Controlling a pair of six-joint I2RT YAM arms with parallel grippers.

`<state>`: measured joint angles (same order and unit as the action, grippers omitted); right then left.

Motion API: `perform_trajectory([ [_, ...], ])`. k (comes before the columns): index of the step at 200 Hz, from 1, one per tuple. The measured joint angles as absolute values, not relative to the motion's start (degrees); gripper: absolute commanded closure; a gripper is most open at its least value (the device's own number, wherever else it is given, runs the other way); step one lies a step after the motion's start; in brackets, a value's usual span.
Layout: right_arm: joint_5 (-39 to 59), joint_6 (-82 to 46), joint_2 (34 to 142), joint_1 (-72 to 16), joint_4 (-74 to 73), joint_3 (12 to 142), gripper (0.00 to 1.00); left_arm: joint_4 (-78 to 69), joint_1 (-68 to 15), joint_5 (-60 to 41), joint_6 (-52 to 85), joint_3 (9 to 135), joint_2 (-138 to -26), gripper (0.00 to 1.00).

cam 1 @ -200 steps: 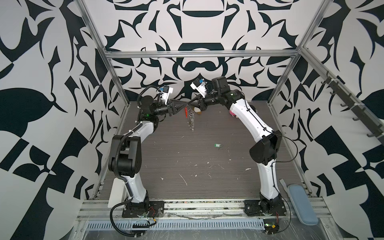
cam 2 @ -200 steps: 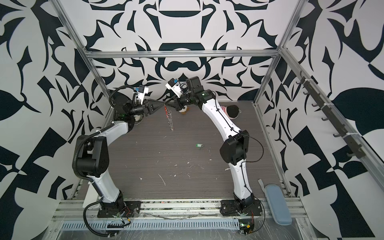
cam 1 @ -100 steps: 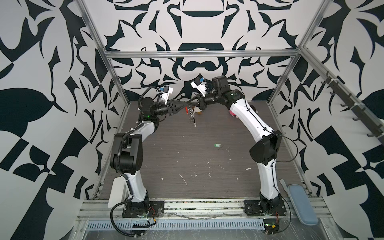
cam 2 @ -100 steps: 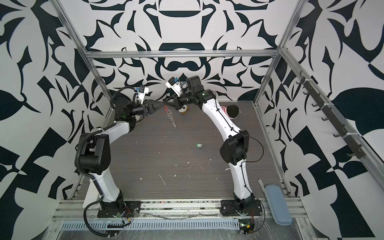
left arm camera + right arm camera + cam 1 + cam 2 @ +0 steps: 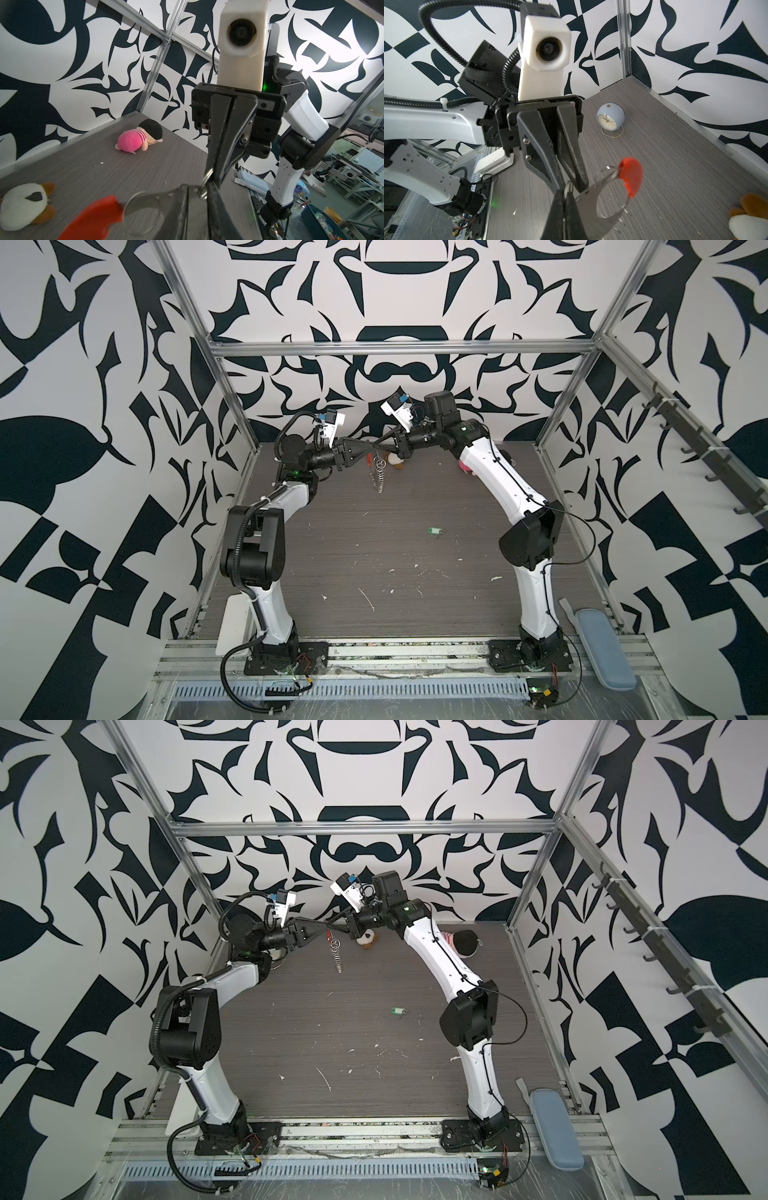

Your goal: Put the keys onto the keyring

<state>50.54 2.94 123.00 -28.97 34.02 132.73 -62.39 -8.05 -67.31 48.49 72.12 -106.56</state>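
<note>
Both arms meet in the air above the back of the bench. The right claw is pinched tight on a small ring of the keyring. The left claw, jaws narrow, grips the flat metal piece with the red end. The chain dangles. The keys, a green tag, lie on the bench, well apart.

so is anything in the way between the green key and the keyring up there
Nothing visible: the green key lies alone on the table. The keyring hangs at the back, held by the left gripper and the right gripper.
</note>
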Motion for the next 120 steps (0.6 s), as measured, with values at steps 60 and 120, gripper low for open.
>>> perform_trajectory([
  [60,50.33,2.74,123.0,-28.82,33.87,132.73,1.0,-63.44,-8.21,-68.05,49.47,72.16,-106.59,1.0],
  [120,49.69,0.84,123.02,-28.64,32.47,132.66,1.0,-65.36,-8.38,-66.08,50.19,71.94,-106.61,1.0],
])
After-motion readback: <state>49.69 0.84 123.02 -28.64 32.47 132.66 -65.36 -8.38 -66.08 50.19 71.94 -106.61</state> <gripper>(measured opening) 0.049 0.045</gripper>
